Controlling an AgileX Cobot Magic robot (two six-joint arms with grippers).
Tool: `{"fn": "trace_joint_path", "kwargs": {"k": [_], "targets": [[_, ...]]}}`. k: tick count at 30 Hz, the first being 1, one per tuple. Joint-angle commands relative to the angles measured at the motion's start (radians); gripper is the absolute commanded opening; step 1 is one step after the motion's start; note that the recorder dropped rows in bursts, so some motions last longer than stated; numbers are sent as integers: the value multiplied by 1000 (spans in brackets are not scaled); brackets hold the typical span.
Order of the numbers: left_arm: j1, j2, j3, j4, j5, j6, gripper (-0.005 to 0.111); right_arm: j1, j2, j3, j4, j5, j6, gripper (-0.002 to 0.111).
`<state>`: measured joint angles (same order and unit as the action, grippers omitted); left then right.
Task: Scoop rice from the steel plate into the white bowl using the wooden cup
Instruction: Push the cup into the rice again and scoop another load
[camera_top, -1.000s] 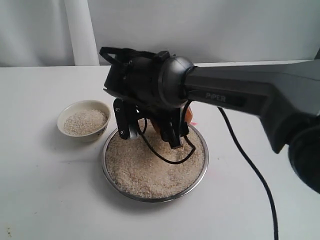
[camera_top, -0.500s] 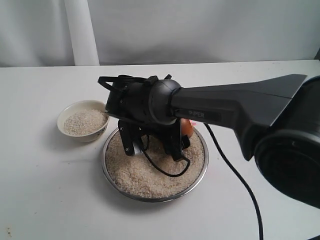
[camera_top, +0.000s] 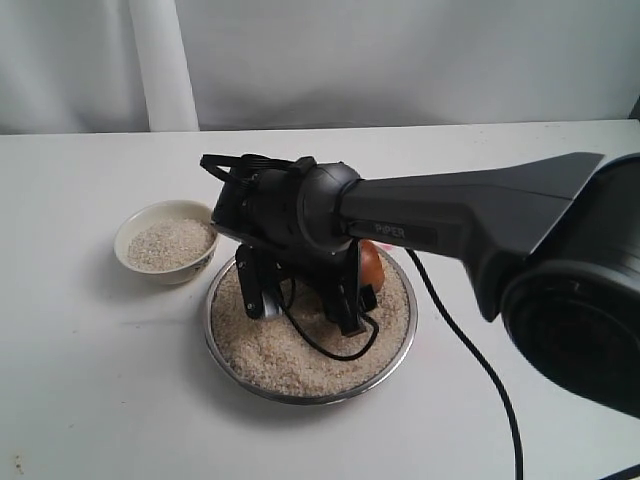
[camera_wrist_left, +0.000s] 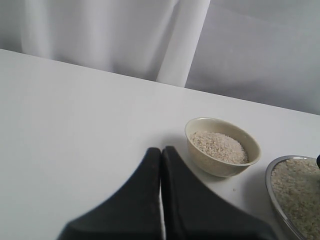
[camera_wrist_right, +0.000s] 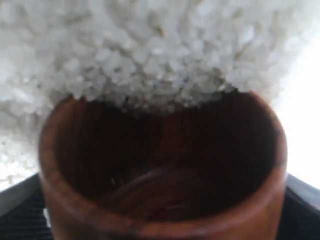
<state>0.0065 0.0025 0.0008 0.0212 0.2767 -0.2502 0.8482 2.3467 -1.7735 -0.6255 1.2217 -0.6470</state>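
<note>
The arm (camera_top: 450, 215) marked "PiPER": right tool (camera_top: 302, 308) grips the wooden cup (camera_wrist_right: 160, 175) against rice (camera_wrist_right: 150, 50); left tool (camera_wrist_left: 161, 165) closed.

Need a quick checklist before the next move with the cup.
1. Grip on wooden cup by right hand: ok.
2. Cup mouth against the rice: ok.
3. Cup filled: not ok, inside bare.
4. Room in white bowl: ok, rice below rim.
5. Idle left hand shut, away from steel plate: ok.
6. Black cable loop clear of rice: cannot tell.
</note>
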Motion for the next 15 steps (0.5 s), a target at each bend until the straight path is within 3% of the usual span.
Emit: {"fn": "trace_joint_path", "kwargs": {"k": [1, 15], "targets": [[-6, -3, -1, -3, -11, -3, 0, 0, 10, 3, 88, -42, 1, 0], [-6, -3, -1, -3, -11, -3, 0, 0, 10, 3, 197, -137, 1, 0]]}}
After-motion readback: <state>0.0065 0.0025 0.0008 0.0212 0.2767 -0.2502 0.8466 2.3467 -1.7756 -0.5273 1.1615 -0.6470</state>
